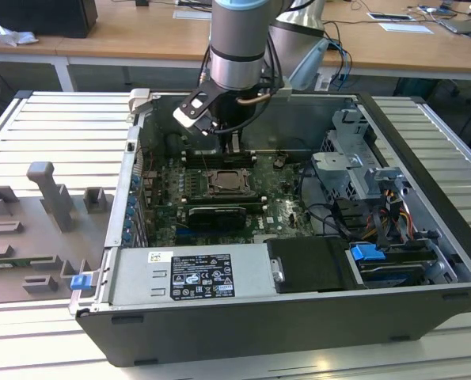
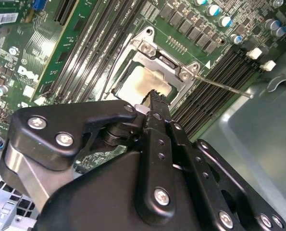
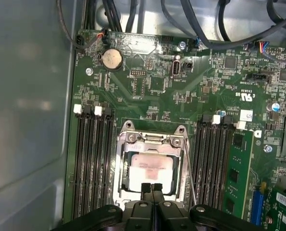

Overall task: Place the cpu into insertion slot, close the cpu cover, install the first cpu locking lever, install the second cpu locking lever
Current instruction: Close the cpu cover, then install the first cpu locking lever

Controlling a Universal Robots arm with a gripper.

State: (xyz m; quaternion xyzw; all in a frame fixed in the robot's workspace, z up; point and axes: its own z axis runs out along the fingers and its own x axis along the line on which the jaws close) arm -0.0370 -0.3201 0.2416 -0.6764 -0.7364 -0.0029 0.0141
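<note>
Silver-grey metal is showing where one cpu is sitting inside the slot, its pale top filling the dark centre. One cover is lying around the cpu, framing it through its square window. One thin lever is running just beside the slot, along the cover's edge; in the second wrist view its rod is reaching out past the slot, over the memory slots.

One gripper is hanging directly above the slot, over the cpu's near edge. Its two fingers are pressing together with nothing between them. I cannot tell whether the tips are touching the cpu.

Two banks of black memory slots are flanking the slot, one on each side, on the green board. One round battery is sitting on the board, well apart from the slot. In the exterior view, one open case is lying on the ribbed metal tabletop, with the slot near its middle.
</note>
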